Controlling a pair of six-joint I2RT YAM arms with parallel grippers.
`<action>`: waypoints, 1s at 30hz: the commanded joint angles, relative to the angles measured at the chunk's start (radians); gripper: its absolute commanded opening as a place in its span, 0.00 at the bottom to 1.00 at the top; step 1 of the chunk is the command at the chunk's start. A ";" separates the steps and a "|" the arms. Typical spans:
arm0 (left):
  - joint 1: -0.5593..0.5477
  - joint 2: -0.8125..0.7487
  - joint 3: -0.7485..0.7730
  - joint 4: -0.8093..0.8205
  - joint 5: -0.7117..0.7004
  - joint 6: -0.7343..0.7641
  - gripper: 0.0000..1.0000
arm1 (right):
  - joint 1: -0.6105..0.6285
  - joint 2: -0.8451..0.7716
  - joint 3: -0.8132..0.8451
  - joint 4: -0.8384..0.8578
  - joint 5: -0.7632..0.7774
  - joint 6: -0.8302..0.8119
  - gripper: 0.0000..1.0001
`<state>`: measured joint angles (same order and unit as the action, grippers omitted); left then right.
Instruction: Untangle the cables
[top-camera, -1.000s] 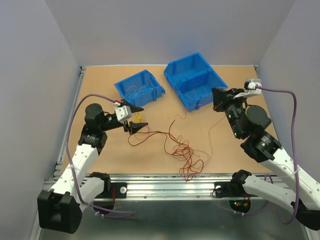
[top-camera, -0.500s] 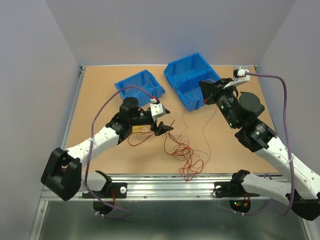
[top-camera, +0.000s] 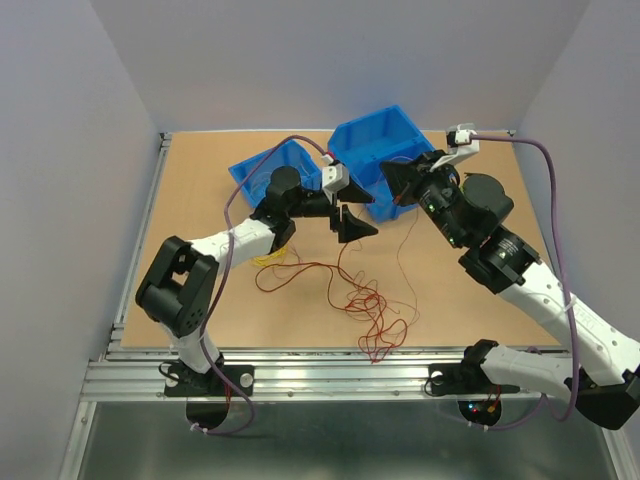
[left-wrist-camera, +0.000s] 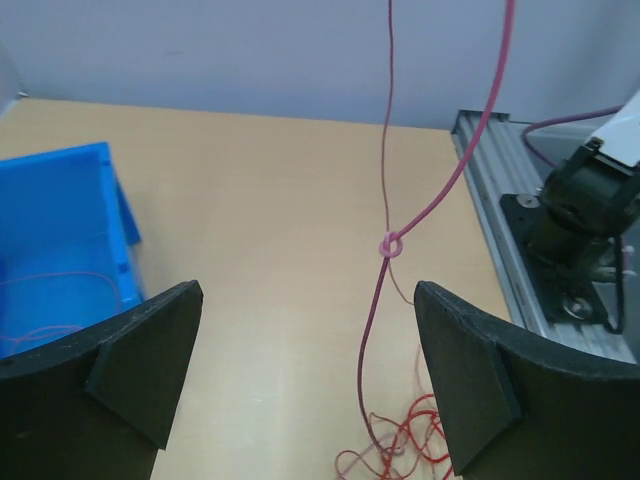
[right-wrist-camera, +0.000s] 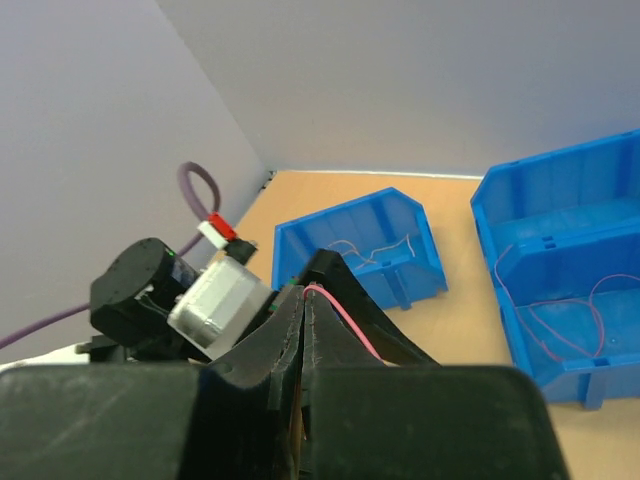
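In the overhead view the cables (top-camera: 370, 305) are lying as a loose red tangle in the lower middle of the frame, on the tan table (top-camera: 200, 200). Bare board is running out to the left and right of the tangle, and the metal rail (top-camera: 300, 368) is sitting just below it. A small yellow curl (top-camera: 268, 258) is lying to the tangle's left.

The small blue bin (top-camera: 250, 170) and the large blue bin (top-camera: 385, 125) are closing off the upper middle of the frame, and both grippers are hovering just in front of them.

The right gripper (top-camera: 390, 180) is pinching one red strand (top-camera: 401, 255) with its jaws pressed flat together. The strand is rising out of the tangle toward the top of the frame, its long axis nearly upright.

The left gripper (top-camera: 345, 212) is standing with its jaws spread wide. In its wrist view the strand, carrying a small knot (left-wrist-camera: 388, 243), is hanging between the fingers (left-wrist-camera: 140, 370) and touching neither.
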<state>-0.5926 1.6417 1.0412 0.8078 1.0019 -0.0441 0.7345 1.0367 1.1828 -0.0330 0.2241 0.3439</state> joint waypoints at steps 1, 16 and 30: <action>-0.026 0.038 0.019 0.237 0.115 -0.172 0.99 | 0.003 -0.004 0.078 0.036 -0.014 -0.003 0.01; -0.161 0.165 0.040 0.283 0.026 -0.220 0.98 | 0.003 0.033 0.103 0.056 -0.083 0.033 0.01; -0.207 0.236 0.098 0.160 -0.040 -0.168 0.56 | 0.003 0.008 0.044 0.114 -0.129 0.087 0.00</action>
<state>-0.7853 1.8774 1.0946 0.9642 0.9623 -0.2268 0.7345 1.0744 1.2209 0.0109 0.1150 0.4156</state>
